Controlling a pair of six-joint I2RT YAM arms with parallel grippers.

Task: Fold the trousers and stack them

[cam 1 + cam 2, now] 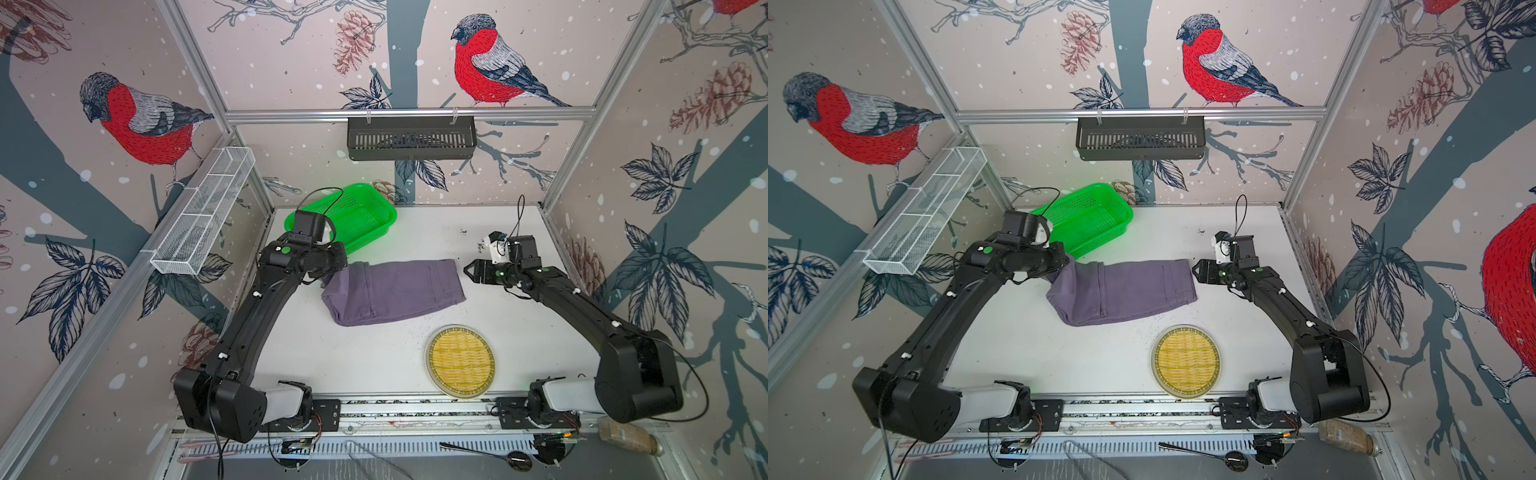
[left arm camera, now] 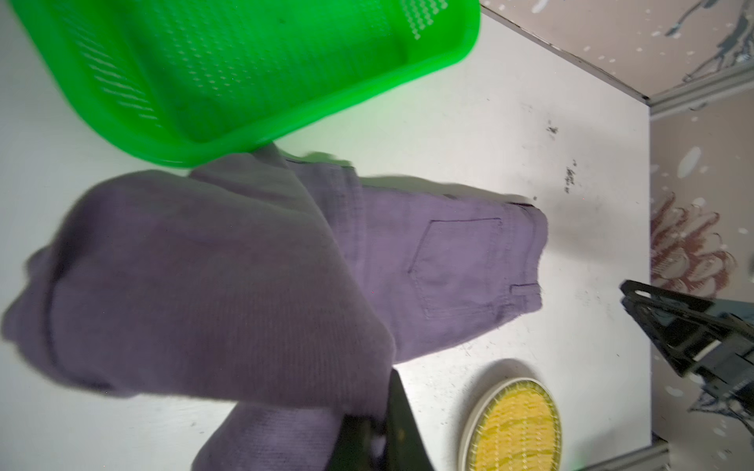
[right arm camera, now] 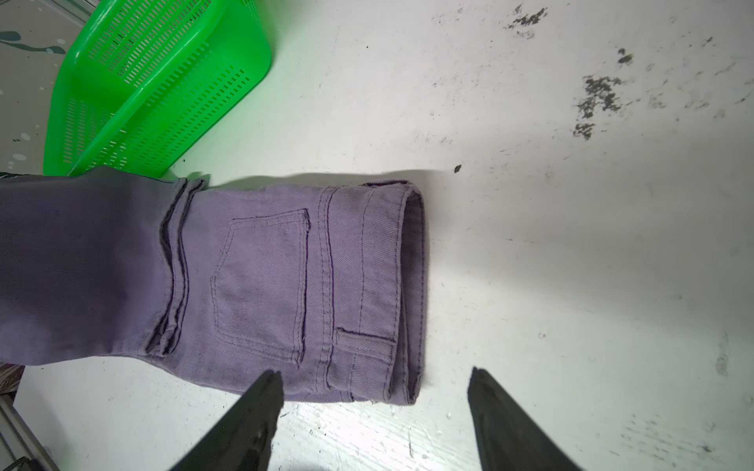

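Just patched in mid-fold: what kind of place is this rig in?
Probably a robot test cell: an aluminium frame with bird-wallpaper panels encloses the white table, and the left arm and right arm are mounted on a rail at its front edge.

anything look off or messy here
The trousers lie only half folded: the end opposite the waistband is bunched and lifted, pinched in the left pincer. The table carries dark smudges near the back. Nothing looks spilled or torn.
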